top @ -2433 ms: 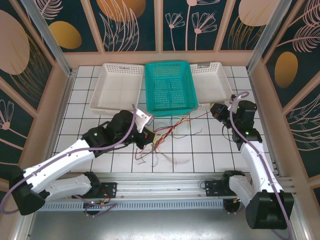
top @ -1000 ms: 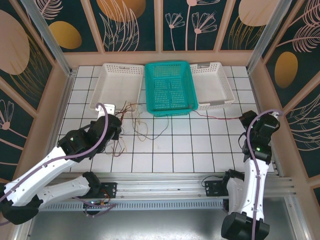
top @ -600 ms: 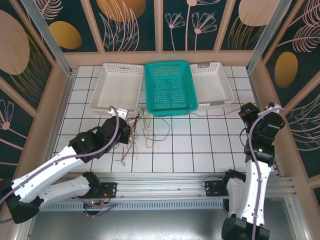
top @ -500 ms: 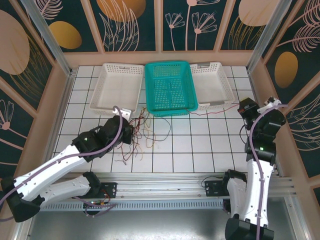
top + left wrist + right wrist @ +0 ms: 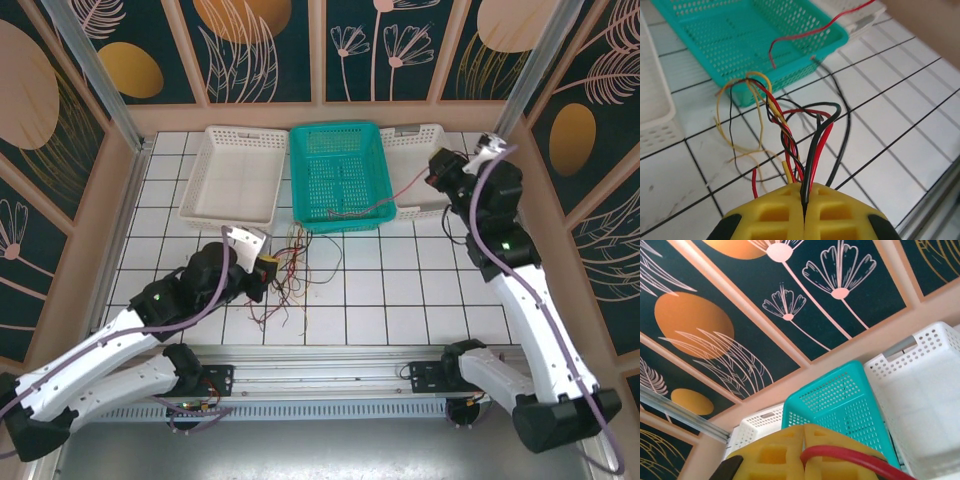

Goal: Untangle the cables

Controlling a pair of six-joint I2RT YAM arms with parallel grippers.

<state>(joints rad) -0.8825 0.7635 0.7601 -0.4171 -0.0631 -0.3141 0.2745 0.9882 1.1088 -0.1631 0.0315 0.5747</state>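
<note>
Left side. Your left claw is well above the desk, just ahead of the left white basket. In the wrist view its yellow pads are pressed together, pinching black and red strands at the near end of the cables.

Middle. The cables fan out from that pinch in loose loops of red, black, yellow and orange. They lie on the tiles directly in front of the teal basket. Close to the pads several strands twist round one another; farther out they spread apart.

One red cable is clear of the bunch. It hangs across the teal basket's front corner, free end over the mesh, the other end rising to the right.

Right side. Your right claw is raised beside the right white basket, its pads closed on that red cable.

Handling, as I judge it: these wires are very light, thin and limp. They will trail wherever you drag them and snag on their neighbours or on the basket mesh. The smooth insulation may slide through the pads. Take one strand near its end, not mid-loop, and draw it slowly away from the twist.
</note>
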